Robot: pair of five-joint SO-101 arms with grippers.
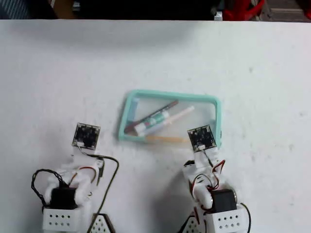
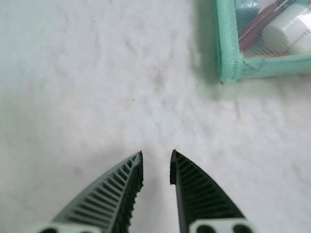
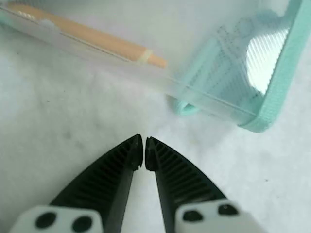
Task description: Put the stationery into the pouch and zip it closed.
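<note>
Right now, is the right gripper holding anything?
No, the right gripper is shut on nothing, just short of the pouch.

Beyond the white table's (image 1: pixel 58 63) far edge lies a dark strip (image 1: pixel 146 8) with a red object (image 1: pixel 240 8).

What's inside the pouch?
In the pouch, through its clear face: a dark pen, a white tube, a pale stick and a tan pencil. The right arm's camera board covers its near right corner, hiding anything there.

Robot lab bench: white table (image 1: pixel 155 53)
</note>
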